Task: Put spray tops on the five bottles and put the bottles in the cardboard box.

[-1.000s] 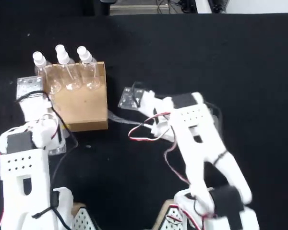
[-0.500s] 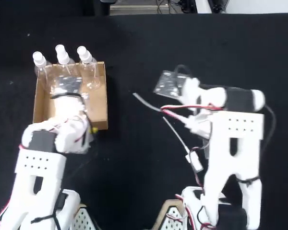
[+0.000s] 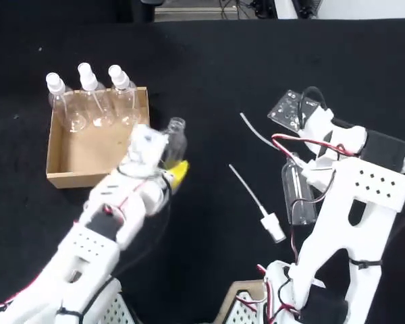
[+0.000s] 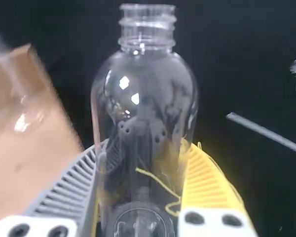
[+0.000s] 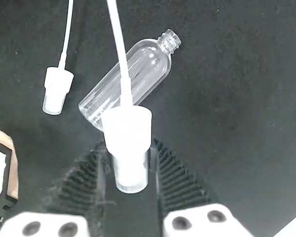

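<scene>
My left gripper (image 4: 144, 150) is shut on a clear, uncapped bottle (image 4: 143, 98), gripped low on its body between one grey and one yellow finger. In the high view this bottle (image 3: 174, 137) is just right of the cardboard box (image 3: 61, 158). Three bottles with spray tops (image 3: 88, 88) stand along the box's far wall. My right gripper (image 5: 128, 158) is shut on a white spray top (image 5: 127, 136), its tube pointing away. Beneath it a second open bottle (image 5: 130, 81) lies on its side, with a loose spray top (image 5: 55, 91) beside it.
The table is covered in black cloth (image 3: 209, 74). The lying bottle (image 3: 297, 192) sits partly under the right arm, and the loose spray top (image 3: 273, 225) lies to its left. The held top's tube (image 3: 256, 133) sticks out toward the table's middle.
The left arm swung from the box's left, across it, to its right side, and now holds an open bottle. The right arm swung right and back, carrying the spray top.
</scene>
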You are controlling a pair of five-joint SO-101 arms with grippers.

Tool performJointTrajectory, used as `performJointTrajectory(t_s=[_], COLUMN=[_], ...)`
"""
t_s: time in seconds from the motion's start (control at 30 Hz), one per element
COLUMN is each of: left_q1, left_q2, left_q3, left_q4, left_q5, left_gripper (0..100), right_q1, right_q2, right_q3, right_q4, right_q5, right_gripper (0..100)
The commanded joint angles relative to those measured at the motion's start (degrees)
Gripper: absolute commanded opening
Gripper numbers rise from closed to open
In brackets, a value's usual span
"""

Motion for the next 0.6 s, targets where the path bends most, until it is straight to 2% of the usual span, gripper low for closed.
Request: performJointTrajectory(t_s=[0.0, 0.1, 0.33, 0.5, 0.57], left_q1=[4.2, 5.7, 5.8, 5.3, 5.1], left_q2=[-1.1, -1.1, -0.9, -0.5, -0.5], left_q3=[7.9, 11.5, 18.0, 17.9, 17.9], left_q4=[-24.8, -34.5, -50.6, -51.6, -51.6], left_q5=[0.4, 0.4, 0.4, 0.3, 0.5], left_gripper=[3, 3, 3, 3, 3], right_q1=[1.1, 1.1, 2.0, 2.0, 2.0], right_q2=[-2.3, -2.6, -2.8, -5.5, -8.0], right_q3=[-3.2, -3.4, -3.5, -3.6, -4.4], right_q4=[-1.3, -2.2, -6.2, -9.2, -12.3], right_q5=[0.7, 0.7, 0.5, 1.0, 3.7], right_gripper=[1.2, 1.4, 1.1, 1.1, 1.1])
